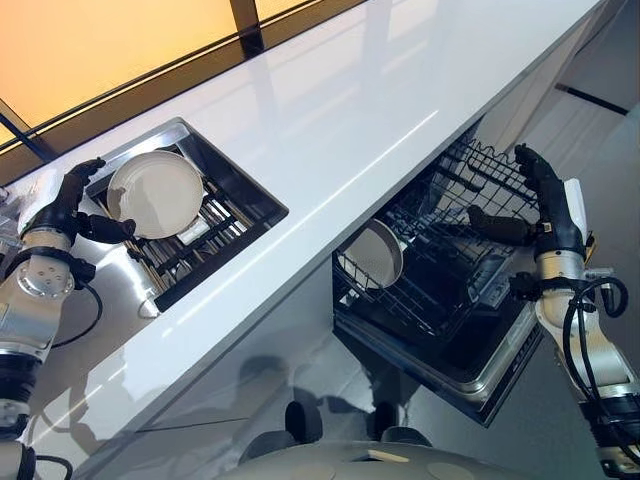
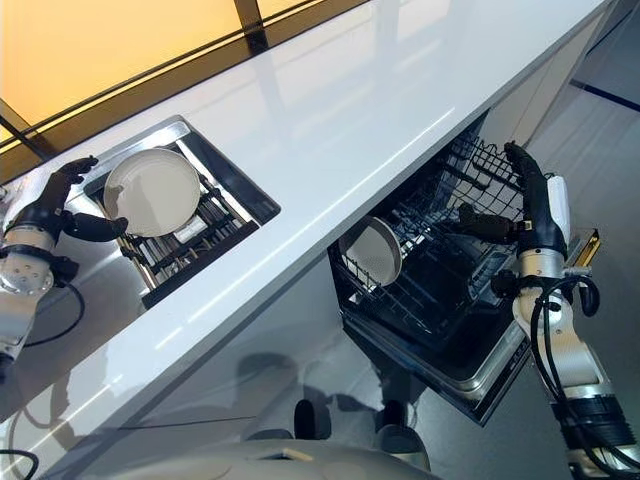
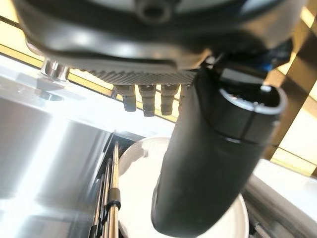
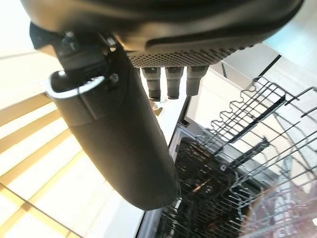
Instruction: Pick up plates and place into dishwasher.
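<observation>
Item one, a white plate, which we find tilted on the dark rack inside the sink at the left end of the white bench. The left hand sits at the plate's left rim, fingers open short of the edge and thumb above the plate; we read this as a loose spread near the rim, but the left wrist view hides any contact behind the thumb, so we cannot tell whether it actually touches. Item two, a second white plate, standing on edge in the front left corner of the dishwasher rack, pulled out below the bench edge; its lower part is cut off by the wires. The right hand hovers over the rack's right side, fingers straight and spread, holding nothing.
</observation>
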You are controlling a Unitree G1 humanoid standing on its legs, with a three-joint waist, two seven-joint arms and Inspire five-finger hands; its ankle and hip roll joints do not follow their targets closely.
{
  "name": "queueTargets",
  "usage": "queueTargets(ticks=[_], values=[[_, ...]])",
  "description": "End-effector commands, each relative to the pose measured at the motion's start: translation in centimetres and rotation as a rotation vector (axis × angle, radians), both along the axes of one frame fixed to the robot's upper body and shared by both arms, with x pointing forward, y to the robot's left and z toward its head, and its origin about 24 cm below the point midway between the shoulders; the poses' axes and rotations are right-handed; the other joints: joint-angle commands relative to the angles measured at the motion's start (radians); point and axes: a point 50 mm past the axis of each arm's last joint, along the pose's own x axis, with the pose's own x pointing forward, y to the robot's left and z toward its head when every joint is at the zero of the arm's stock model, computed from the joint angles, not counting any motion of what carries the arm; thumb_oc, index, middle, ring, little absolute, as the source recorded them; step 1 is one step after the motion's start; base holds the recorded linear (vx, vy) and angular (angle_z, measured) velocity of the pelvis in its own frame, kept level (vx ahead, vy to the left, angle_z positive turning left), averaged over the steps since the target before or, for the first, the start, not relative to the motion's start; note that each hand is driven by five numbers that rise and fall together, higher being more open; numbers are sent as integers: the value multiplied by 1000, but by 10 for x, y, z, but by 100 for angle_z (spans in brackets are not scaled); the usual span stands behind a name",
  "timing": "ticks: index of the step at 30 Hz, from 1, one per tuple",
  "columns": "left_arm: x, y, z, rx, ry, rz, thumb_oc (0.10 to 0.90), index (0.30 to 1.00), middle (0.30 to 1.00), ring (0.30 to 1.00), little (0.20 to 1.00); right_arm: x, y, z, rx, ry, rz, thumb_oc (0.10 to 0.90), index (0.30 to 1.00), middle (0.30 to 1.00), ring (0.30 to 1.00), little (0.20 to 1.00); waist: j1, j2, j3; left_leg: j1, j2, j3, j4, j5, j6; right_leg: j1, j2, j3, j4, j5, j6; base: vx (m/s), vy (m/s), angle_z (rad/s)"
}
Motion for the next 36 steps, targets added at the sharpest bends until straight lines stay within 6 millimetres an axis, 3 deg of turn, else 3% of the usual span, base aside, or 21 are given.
queueTargets(ticks=[1,9,16,21,29,36], values=[[17,4,72,190,-227,17,800,900,900,900,900,16,15,72,-109,-289,109,800,900,900,900,900,-27,-28,35,24,-32,17,6,-86,0,6,-12,-6,10,-10,71,-63,34,-17],[17,7,67,181,-230,18,800,900,900,900,900,16,19,74,-110,-296,134,800,900,900,900,900,-32,-40,79,11,-30,27,10,-81,3,-8,-11,5,10,-3,75,-12,13,-4],[27,-1,82,245,-223,-42,800,900,900,900,900,20,24,82,-114,-336,144,800,900,900,900,900,-34,-46,128,-13,-28,36,17,-76,3,-32,-14,6,14,6,77,-57,-1,4],[27,0,82,297,-178,-52,800,900,900,900,900,19,24,83,-112,-344,141,800,900,900,900,900,-35,-49,149,-21,-30,37,19,-74,4,-41,-15,6,15,12,81,-31,-5,0],[29,-4,81,327,-108,-118,800,900,900,900,900,18,25,85,-111,-348,155,800,900,900,900,900,-39,-49,158,-25,-30,40,22,-72,2,-47,-20,2,17,16,83,0,0,0],[19,-8,95,341,-243,-152,800,900,900,900,900,12,21,77,-110,-331,135,800,900,900,900,900,-27,-44,134,-7,-33,32,14,-76,1,-29,-21,-9,14,15,86,36,-31,0]])
